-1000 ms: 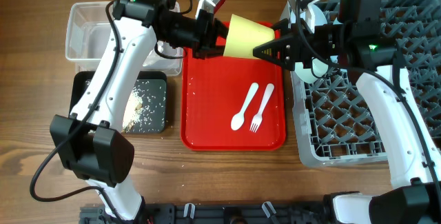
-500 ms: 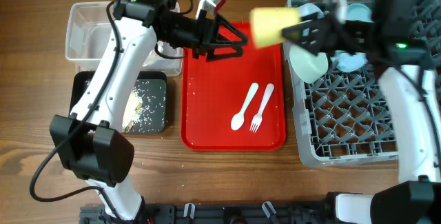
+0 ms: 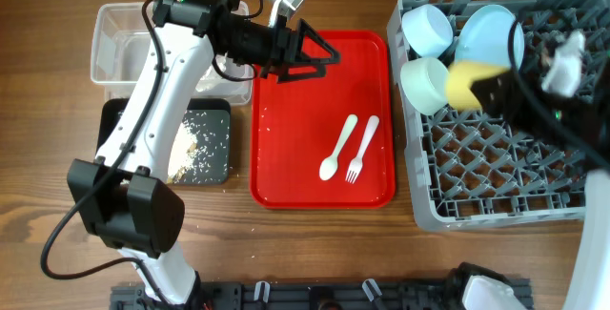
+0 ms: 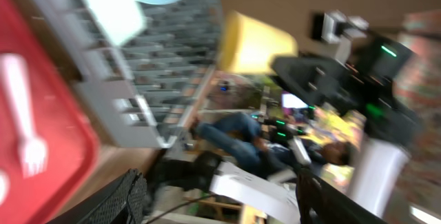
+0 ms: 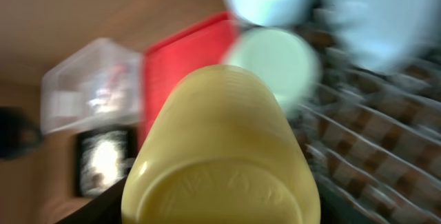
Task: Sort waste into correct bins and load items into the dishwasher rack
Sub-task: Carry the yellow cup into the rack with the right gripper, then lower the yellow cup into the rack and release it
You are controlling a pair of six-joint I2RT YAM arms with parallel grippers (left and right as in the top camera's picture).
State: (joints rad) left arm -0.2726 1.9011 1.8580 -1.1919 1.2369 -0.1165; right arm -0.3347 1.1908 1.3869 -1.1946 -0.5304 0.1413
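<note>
My right gripper (image 3: 488, 87) is shut on the small yellow cup (image 3: 464, 83) and holds it on its side above the grey dishwasher rack (image 3: 496, 172). In the right wrist view the cup (image 5: 220, 141) fills the frame between the jaws. My left gripper (image 3: 320, 56) hangs open and empty over the far end of the red tray (image 3: 286, 172); its fingers (image 4: 124, 200) stand wide apart. The rack holds a pale blue bowl (image 3: 426, 31), a mint bowl (image 3: 425, 84) and a pale blue plate (image 3: 488, 31). A white spoon (image 3: 337, 148) and fork (image 3: 362, 148) lie on the tray.
A clear tub (image 3: 119, 43) stands at the far left. In front of it a black tray (image 3: 217, 119) holds rice-like food scraps (image 3: 186, 146). Bare wooden tabletop (image 3: 315, 243) runs along the near edge.
My left gripper opened and let go of the yellow cup, staying over the tray. My right gripper carried the cup rightward from above the tray to above the rack.
</note>
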